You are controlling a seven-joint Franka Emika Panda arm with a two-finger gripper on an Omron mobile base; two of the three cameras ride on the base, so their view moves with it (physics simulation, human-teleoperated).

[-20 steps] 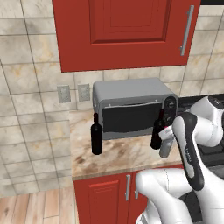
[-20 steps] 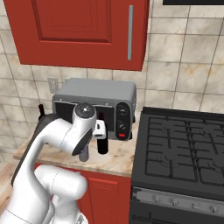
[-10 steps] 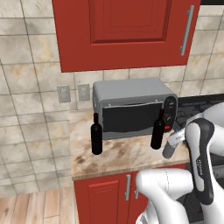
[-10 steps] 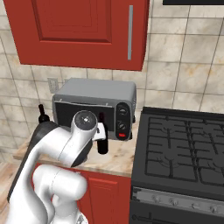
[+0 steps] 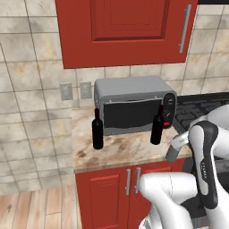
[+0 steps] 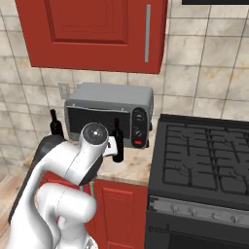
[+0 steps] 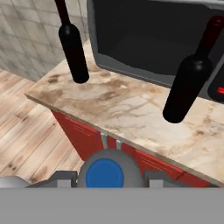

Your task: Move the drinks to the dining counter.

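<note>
Now the gripper point(image 7: 105, 175) clasps the blue-capped water bottle point(image 7: 105, 174) in front of the counter's edge, near two wine bottles point(image 7: 186, 85).

In the hand view the left bottle point(image 7: 73, 53) loses its neck top at the upper edge, and the toaster oven point(image 7: 144, 39) is cut off above and at the right. In the right base view the arm point(image 6: 73, 160) hides most of that bottle point(image 6: 56, 127) and the counter point(image 6: 131, 168) front.
</note>
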